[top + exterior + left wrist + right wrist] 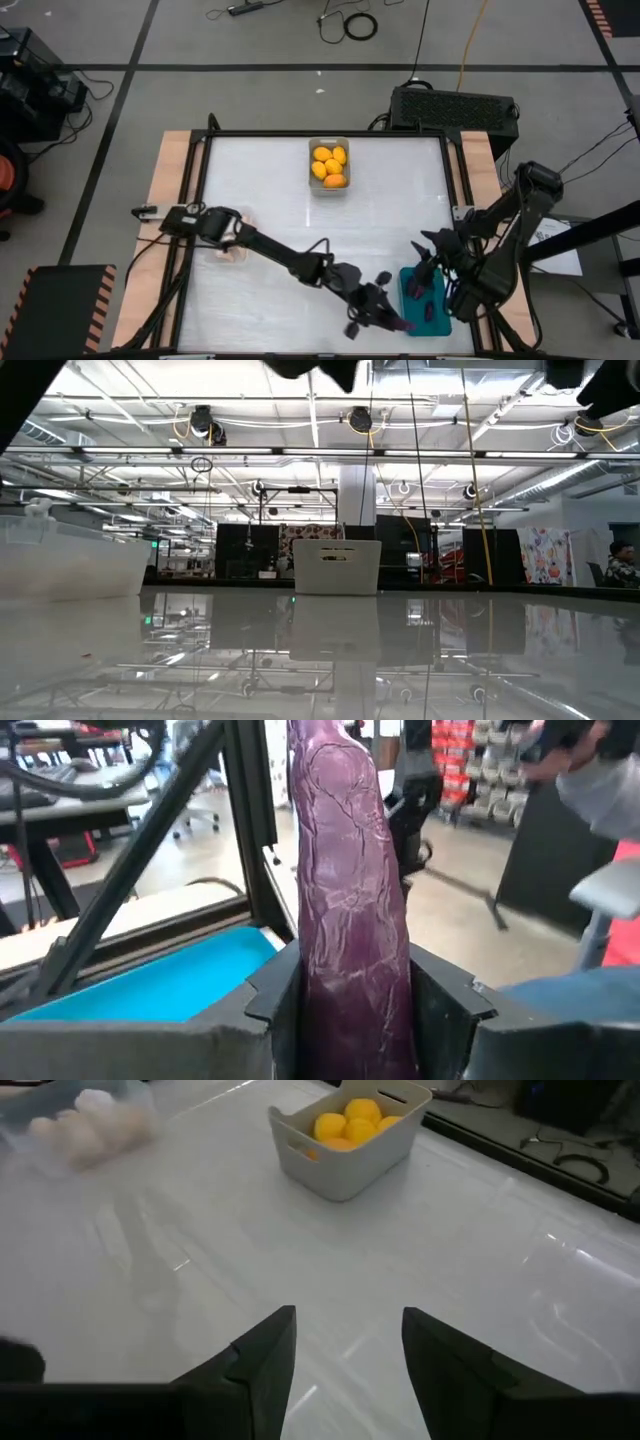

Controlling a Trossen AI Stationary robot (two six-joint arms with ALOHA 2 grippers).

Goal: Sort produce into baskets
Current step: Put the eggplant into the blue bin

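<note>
My left gripper is shut on a dark purple eggplant piece near the table's near edge, just left of the teal-blue basket, whose blue rim also shows in the left wrist view. More purple pieces lie in that basket. My right gripper is open and empty above the table by the teal basket's far end. The grey basket at the far middle holds yellow-orange fruits. The clear basket at the left holds pale bulbs. My left gripper pinches the eggplant piece between its two fingers at its lower part. The fingers lie along the piece, which sticks out straight ahead beyond the fingertips. It is lifted clear of the table.
Bare white table lies between the three baskets. Wooden side rails and a black frame border the table. The low view shows the grey basket far off across the tabletop.
</note>
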